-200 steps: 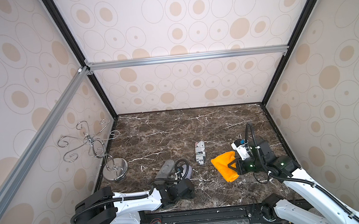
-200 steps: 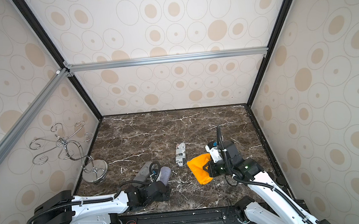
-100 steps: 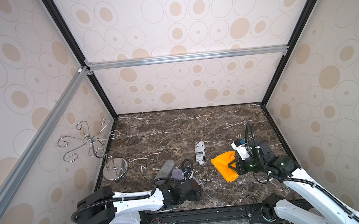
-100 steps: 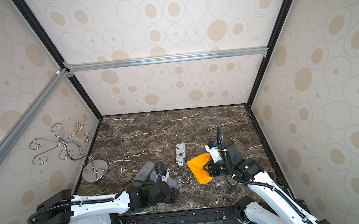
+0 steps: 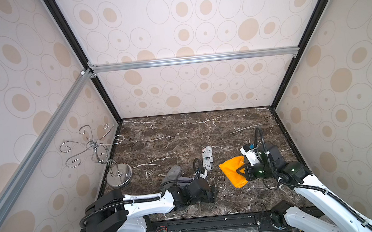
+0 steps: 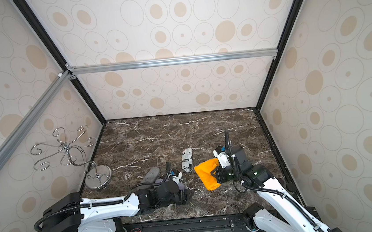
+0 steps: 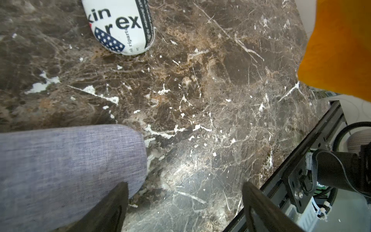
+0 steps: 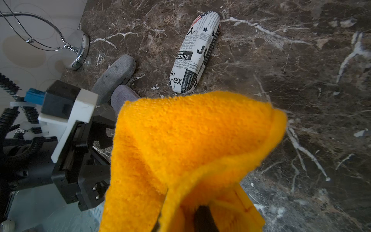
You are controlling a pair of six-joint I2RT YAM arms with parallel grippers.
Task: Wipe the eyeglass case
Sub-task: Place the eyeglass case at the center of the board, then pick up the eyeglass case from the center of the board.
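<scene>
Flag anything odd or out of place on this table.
The left tool stands open over bare marble; the lavender-grey case lies outside its jaws, not between them. Nothing looks spilled or damaged.

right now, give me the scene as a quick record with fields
left hand: open, low over the marble table, lilac-grey case beside one finger, not between them
right hand: shut on orange cloth, which drapes over it
printed case: flat on the table, nothing touching it
dark grey case: flat, next to the lilac-grey case
hook stand: upright by the wall on the robot's left
</scene>
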